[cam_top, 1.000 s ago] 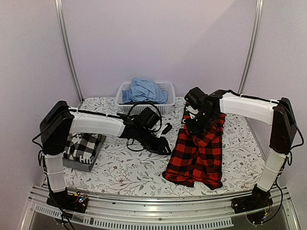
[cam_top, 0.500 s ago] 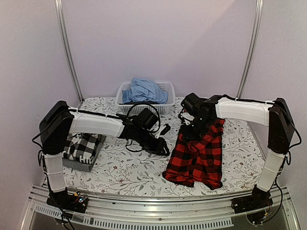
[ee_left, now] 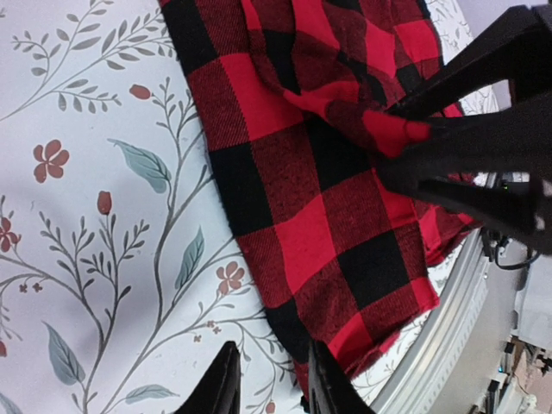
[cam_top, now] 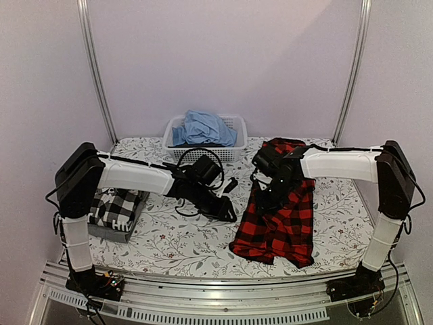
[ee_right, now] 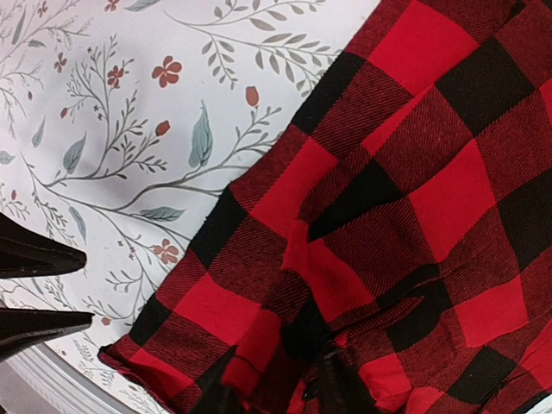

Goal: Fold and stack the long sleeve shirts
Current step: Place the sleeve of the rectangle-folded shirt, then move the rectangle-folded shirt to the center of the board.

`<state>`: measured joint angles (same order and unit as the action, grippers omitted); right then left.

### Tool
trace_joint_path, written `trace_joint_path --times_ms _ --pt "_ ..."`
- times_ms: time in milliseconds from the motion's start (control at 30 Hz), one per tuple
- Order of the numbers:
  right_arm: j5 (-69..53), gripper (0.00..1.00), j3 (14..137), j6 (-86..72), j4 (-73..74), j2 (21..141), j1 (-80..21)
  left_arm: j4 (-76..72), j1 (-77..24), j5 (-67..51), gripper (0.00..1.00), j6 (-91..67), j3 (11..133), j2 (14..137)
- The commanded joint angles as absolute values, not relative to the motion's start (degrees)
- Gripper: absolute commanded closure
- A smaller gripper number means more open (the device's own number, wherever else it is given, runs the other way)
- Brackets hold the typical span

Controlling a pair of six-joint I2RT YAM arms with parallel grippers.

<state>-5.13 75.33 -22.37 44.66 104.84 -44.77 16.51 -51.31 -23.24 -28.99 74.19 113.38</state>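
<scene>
Dealing here with the red-and-black flannel point(cam_top: 281, 217): sprawled lengthways down the right side of the bench point(cam_top: 183, 244), rumpled, far end up near the basket point(cam_top: 233, 125), near hem close to the front edge. Looks soft, limp and light, with enough tooth in the weave to stay put in a pinch, yet bound to sag, drag and double over when lifted from one spot. Nothing fragile about it. Best taken at two well-separated points along one edge, say hem corners or shoulder seams, pinching a single layer only; hard to pick out at present, with layers heaped over each other. Right gripper point(ee_right: 276, 373) down over the flannel, well in from its border toward the middle of the bench, a raised ridge of cloth between its parted fingers; cannot tell whether pinching that ridge or loose about it. Left gripper point(ee_left: 272, 355) just beside the same border, nearer the front, hovering low over the bench, fingers partly spread, grasping nothing. Black-and-white check shirt point(cam_top: 118, 205) folded small at the far left, well apart. Likely trouble: catching a bunch rather than an edge.
</scene>
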Motion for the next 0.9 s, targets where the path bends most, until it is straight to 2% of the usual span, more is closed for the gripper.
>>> trace_joint_path --times_ms 0,100,233,300,433,533,667,867 --pt "-4.8 0.57 74.0 -23.7 42.4 99.9 -45.5 15.2 -50.5 -22.7 0.73 -29.4 73.8 111.7" --pt "-1.1 0.40 72.7 -24.7 40.7 96.4 -44.4 15.0 -50.4 -22.5 0.72 -29.9 73.6 111.9" --pt "0.7 0.38 69.5 -26.8 34.7 92.6 -39.3 14.8 -50.4 -21.9 0.72 -30.5 73.9 112.4" --pt "2.4 0.46 68.6 -27.4 31.0 92.1 -36.0 14.9 -50.4 -21.8 0.72 -30.9 74.3 112.8" --pt "-0.4 0.72 68.5 -27.8 22.2 94.0 -27.7 15.0 -50.4 -21.4 0.73 -31.9 74.6 112.8" --pt "-5.1 0.80 69.8 -27.8 15.6 97.6 -23.1 15.4 -50.4 -20.8 0.73 -32.4 74.9 112.4" --pt "-9.9 0.87 74.1 -28.1 12.3 105.6 -18.3 16.8 -50.6 -20.3 0.73 -32.9 75.5 112.1" --pt "-14.1 0.88 80.1 -29.1 9.8 117.2 -13.7 18.8 -50.7 -19.6 0.73 -33.6 76.2 111.1"
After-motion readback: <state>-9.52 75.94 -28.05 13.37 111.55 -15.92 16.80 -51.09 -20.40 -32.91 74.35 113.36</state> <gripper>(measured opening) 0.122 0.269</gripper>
